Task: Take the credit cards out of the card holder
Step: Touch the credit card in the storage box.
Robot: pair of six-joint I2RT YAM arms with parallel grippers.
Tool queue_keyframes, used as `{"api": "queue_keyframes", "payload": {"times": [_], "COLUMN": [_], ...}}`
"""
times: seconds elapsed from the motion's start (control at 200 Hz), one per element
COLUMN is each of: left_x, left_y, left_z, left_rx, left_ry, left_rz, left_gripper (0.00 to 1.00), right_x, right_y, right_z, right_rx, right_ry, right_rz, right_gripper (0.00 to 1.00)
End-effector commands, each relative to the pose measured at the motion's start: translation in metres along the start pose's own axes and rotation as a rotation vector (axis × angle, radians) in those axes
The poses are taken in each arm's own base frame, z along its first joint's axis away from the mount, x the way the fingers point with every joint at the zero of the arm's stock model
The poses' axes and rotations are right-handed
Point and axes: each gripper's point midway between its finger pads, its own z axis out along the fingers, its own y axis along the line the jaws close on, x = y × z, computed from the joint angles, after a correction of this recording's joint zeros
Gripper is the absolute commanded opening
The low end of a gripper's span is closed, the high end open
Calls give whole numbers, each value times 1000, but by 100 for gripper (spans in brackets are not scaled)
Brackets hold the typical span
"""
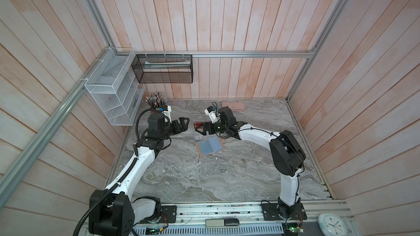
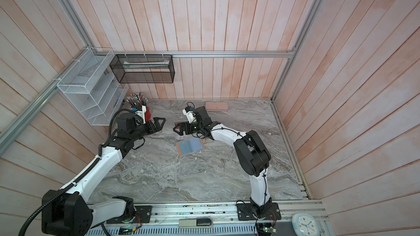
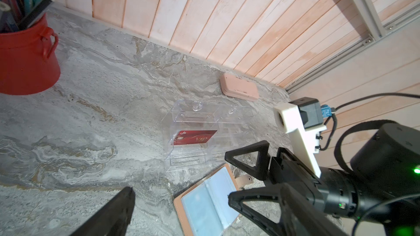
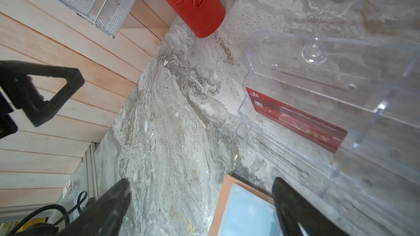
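Observation:
The card holder (image 1: 210, 147) (image 2: 190, 147) lies open and flat on the marble table, tan-pink outside with pale blue sleeves (image 3: 209, 200) (image 4: 245, 210). I see no card in the sleeves that show. One red credit card (image 3: 193, 137) (image 4: 295, 121) lettered "VIP" stands in the clear acrylic rack (image 3: 193, 112) (image 4: 318, 64) just behind the holder. My left gripper (image 1: 184, 124) (image 2: 161, 123) hovers open to the left of the rack, holding nothing. My right gripper (image 1: 198, 130) (image 2: 176, 130) (image 4: 202, 200) is open and empty above the holder's far edge, in front of the rack.
A red bucket of pencils (image 2: 147, 113) (image 3: 25, 60) stands at the back left. A long pale pink case (image 1: 233, 106) (image 3: 239, 86) lies by the back wall. A white wire shelf (image 1: 113, 91) and a black mesh basket (image 1: 163, 69) hang on the walls.

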Motion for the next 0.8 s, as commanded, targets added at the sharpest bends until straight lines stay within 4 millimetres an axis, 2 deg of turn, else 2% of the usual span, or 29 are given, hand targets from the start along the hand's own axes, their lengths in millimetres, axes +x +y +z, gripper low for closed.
{"api": "queue_keyframes", "payload": {"times": [0.0,0.25,0.35,0.47,0.65,0.795], "left_x": [-9,-10,-5,1,7,8], "left_y": [-6,-14,-20,-21,-16,-10], "left_z": [-7,-8,-12,-15,-15,-15], "left_rx": [0,11,58,80,63,38], "left_ry": [-35,-39,-43,-56,-44,-51], "left_rz": [58,134,143,149,133,94], "left_gripper": [100,100,100,100,100,100], "right_x": [12,66,85,104,124,126], "right_y": [-10,-26,-32,-29,-22,-26], "right_z": [-15,-32,-33,-27,-12,-2], "right_rx": [86,363,407,430,384,390], "right_ry": [18,128,158,181,218,237], "right_rz": [-4,-56,-22,-27,-11,-7], "right_gripper": [98,98,98,98,95,90]}}
